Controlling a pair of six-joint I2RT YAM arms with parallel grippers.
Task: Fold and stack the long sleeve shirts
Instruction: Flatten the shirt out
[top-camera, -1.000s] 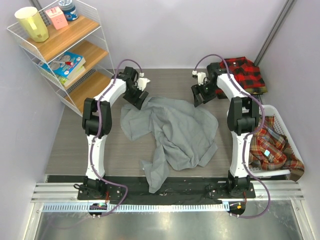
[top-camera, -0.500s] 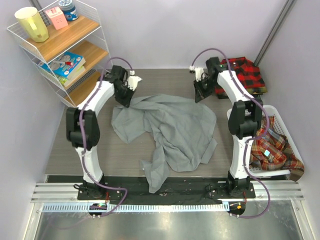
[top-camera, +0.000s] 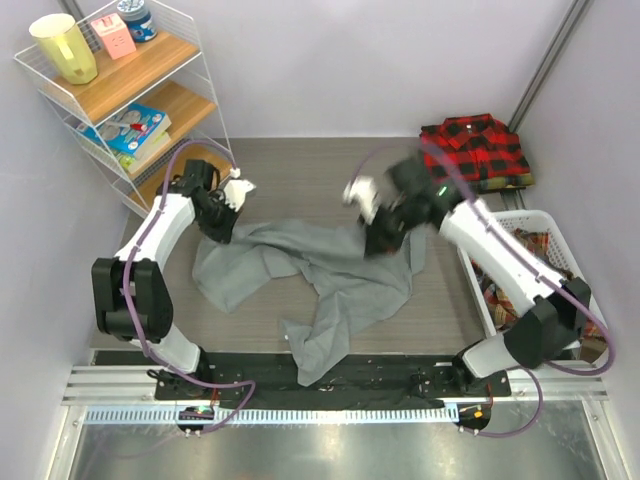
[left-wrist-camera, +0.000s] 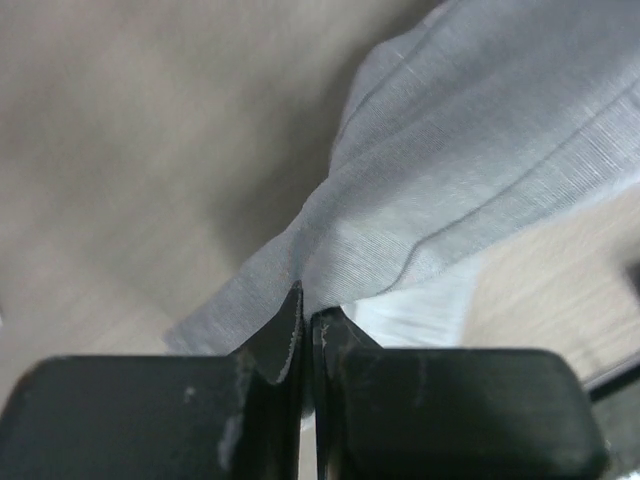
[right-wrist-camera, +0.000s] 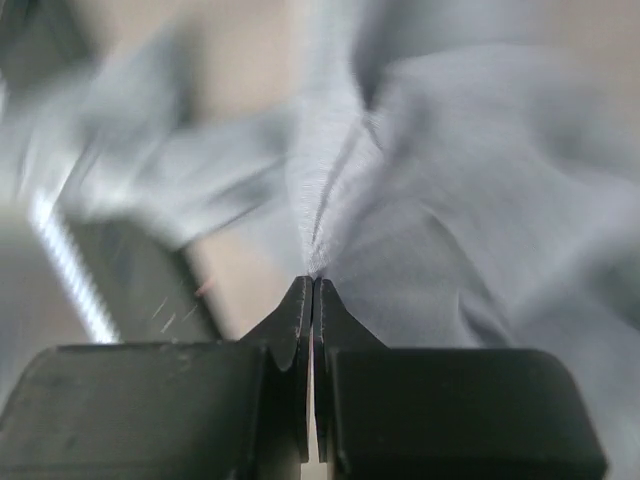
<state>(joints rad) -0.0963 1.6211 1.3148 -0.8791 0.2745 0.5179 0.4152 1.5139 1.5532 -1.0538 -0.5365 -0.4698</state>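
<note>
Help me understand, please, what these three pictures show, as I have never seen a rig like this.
These are two white robot arms bolted at the near edge of the table, each ending in a two-finger claw. The wide picture looks down from above and behind them; the two close-ups come from a camera on each wrist. A crumpled grey shirt lies mid-table. The left claw and the right claw are each shut on a pinch of it. A folded red-and-black checked shirt lies at the far right corner, and plaid shirts sit in a white basket on the right.
</note>
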